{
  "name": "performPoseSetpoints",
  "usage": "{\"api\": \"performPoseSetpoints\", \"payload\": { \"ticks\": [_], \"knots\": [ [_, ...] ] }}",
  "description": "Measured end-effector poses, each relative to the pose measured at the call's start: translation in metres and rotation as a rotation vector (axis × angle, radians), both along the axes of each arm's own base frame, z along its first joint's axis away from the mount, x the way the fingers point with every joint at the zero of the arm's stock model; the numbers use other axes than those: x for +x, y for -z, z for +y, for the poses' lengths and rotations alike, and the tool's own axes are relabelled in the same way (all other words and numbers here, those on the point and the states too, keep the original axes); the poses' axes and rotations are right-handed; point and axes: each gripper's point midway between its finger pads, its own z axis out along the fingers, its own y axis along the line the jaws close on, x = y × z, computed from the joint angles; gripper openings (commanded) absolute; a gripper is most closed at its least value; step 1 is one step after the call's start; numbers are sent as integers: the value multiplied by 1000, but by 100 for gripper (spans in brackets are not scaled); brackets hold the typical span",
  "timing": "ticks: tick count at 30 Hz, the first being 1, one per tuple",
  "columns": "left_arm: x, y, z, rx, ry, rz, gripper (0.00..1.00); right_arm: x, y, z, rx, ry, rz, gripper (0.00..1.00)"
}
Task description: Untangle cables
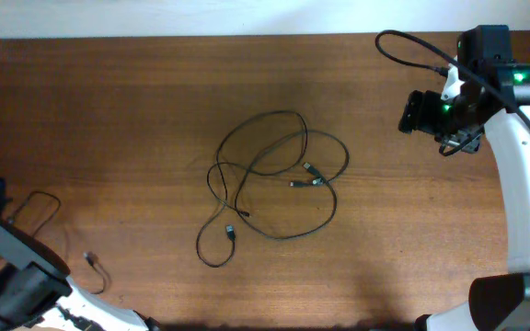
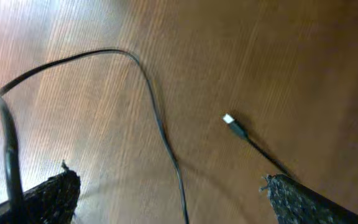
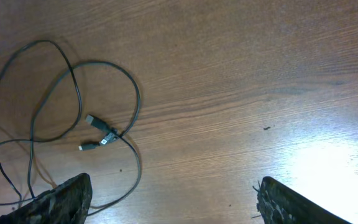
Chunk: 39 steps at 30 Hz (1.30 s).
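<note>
Several thin black cables [image 1: 279,175] lie in a loose tangle of loops at the table's middle, with small plugs [image 1: 311,175] inside the knot. One separate cable [image 1: 37,204] lies at the lower left, its silvery plug [image 2: 229,119] on the wood. My left gripper [image 2: 173,205] is open just above the table, and that cable [image 2: 160,130] runs between its fingers [image 2: 48,196] without being pinched. At the far right my right gripper [image 1: 410,112] hovers open, apart from the tangle. In the right wrist view the tangle's loops [image 3: 73,106] and plugs [image 3: 95,121] sit to the left.
The brown wooden table [image 1: 109,110] ends at a white wall along the back. The white right arm [image 1: 527,184] runs down the right side, and the left arm's base [image 1: 17,285] fills the lower-left corner.
</note>
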Motion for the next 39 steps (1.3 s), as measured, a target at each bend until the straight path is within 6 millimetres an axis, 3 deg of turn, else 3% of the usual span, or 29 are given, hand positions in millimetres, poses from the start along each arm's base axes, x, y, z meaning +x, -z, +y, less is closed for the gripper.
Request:
{"api": "performPoseSetpoints", "payload": {
  "ticks": [4,6,8,11,15,18,20,22,24,25,26,28,31,35,39],
  "knots": [
    [16,-65,12,46,108,-30,100,0,0,0,0,0,-1,86],
    [34,-98,14,74,215,-71,100,0,0,0,0,0,-1,86],
    [47,-111,11,81,300,-97,100,0,0,0,0,0,0,86],
    [58,-110,-4,25,412,-110,71,0,0,0,0,0,0,86],
    [103,-110,-31,-41,683,-230,74,0,0,0,0,0,-1,86],
    [157,-109,-108,-131,1018,-281,80,0,0,0,0,0,0,86],
    [186,-109,-181,-202,1280,-294,81,0,0,0,0,0,-1,86],
    [201,-107,-252,-263,1510,-284,82,0,0,0,0,0,0,86],
    [207,-102,-310,-315,1668,-267,82,0,0,0,0,0,0,86],
    [208,-97,-332,-340,1725,-251,81,0,0,0,0,0,0,86],
    [210,-78,-369,-400,1805,-210,81,0,0,0,0,0,0,86],
    [209,-47,-405,-480,1873,-142,82,0,0,0,-2,-8,-1,86],
    [201,-2,-439,-596,1922,-33,80,0,0,0,-4,-13,-1,86],
    [183,33,-467,-702,1992,85,77,0,0,0,-4,-14,-1,86],
    [176,49,-486,-730,2094,136,79,0,0,0,-4,-14,-1,86]
  ]
}}
